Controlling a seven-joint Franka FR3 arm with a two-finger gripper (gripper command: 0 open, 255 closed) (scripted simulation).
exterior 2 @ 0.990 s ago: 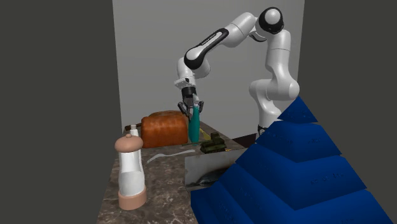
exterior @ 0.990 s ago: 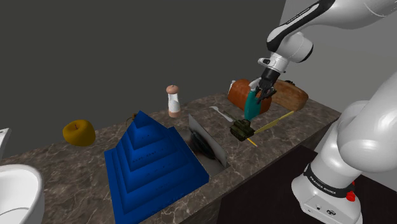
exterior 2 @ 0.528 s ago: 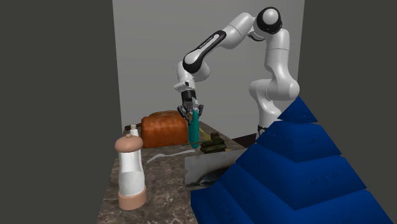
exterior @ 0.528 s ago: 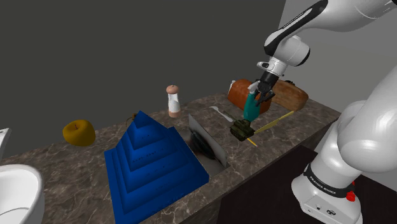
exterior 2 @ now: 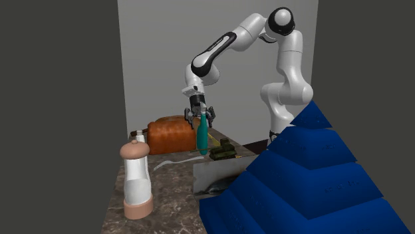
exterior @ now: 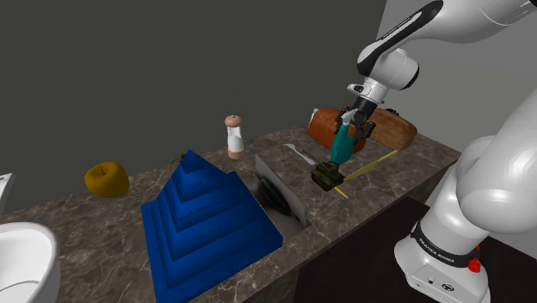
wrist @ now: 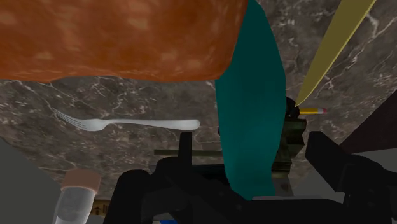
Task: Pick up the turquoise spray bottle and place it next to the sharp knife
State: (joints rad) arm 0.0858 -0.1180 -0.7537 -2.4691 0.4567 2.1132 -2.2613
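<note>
In the shoulder view, all sits on the counter [exterior: 103, 219]. The spray bottle [exterior: 341, 148] stands just behind the toy tank [exterior: 327, 175], the loaves [exterior: 325, 127] farther behind, the knife [exterior: 372, 163] right, the fork [exterior: 301, 154] behind-left, and the sink [exterior: 280, 196] left.

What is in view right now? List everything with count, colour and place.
spray bottle: one, turquoise, upright between the open fingers, in front of the loaves
bread loaves: two, one orange-brown and one lighter brown, far end of the counter
knife: one, yellow, flat beside the bottle
toy tank: one, dark green, at the knife's tip
fork: one, pale, between loaves and sink
grinder: one, tan and white, back edge
sink: one, grey, sunk mid-counter
stepped pyramid: one, blue, beside the sink
round object: one, mustard yellow, the shoulder view's left
fixture: one, white, the shoulder view's lower left
counter: one, dark marble
arm: one, white
gripper: one, black, over the bottle
</note>
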